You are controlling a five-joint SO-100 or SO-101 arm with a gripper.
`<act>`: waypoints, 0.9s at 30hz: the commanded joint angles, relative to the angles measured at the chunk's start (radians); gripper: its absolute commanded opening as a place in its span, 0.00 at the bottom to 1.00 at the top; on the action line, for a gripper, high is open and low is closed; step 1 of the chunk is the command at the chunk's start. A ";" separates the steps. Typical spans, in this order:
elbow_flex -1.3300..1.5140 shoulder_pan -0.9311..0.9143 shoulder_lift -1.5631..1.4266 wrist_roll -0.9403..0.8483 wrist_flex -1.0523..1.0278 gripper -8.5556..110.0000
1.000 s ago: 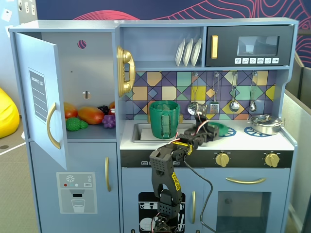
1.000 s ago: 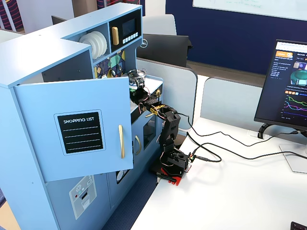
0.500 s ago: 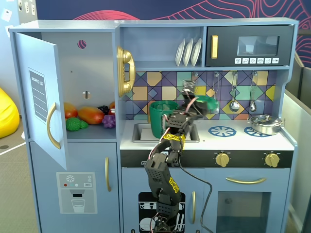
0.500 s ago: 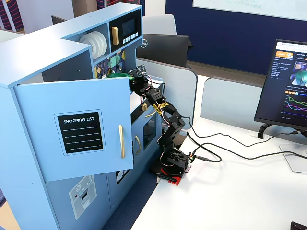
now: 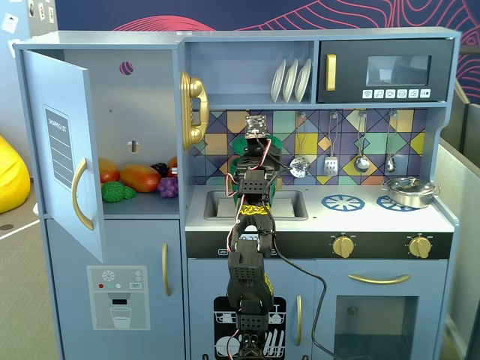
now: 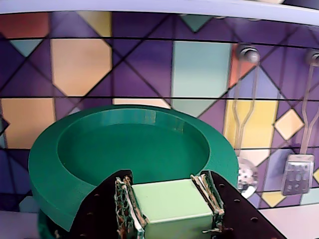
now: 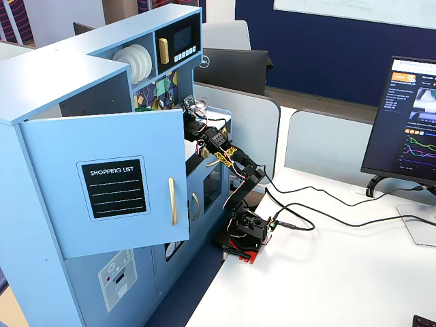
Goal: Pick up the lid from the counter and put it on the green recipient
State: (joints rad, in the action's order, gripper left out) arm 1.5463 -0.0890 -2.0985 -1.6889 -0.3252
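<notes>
A toy kitchen [image 5: 375, 217] filled the scene. The lid [image 6: 129, 149] was held by its pale knob, pinched between the gripper [image 6: 169, 204] jaws, above the green recipient [image 5: 238, 196], mostly hidden. Only lowering and release remained.

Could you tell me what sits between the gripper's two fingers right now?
The lid's light green knob sits between the fingers, which clamp it on both sides, as the wrist view shows.
</notes>
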 commanded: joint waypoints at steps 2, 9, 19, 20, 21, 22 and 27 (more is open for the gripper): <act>-0.080 0.020 -0.009 -0.021 0.014 0.07; -0.081 0.021 0.011 -0.021 -0.023 0.07; -0.069 0.038 0.023 -0.031 -0.040 0.07; -0.066 0.035 0.023 -0.032 -0.043 0.07; -0.063 0.032 0.025 -0.032 -0.046 0.07; -0.060 0.031 0.025 -0.032 -0.048 0.07; -0.049 0.031 0.034 -0.040 -0.046 0.07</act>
State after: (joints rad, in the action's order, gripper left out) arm 1.5463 -0.0598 -2.0571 -1.7104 -0.3712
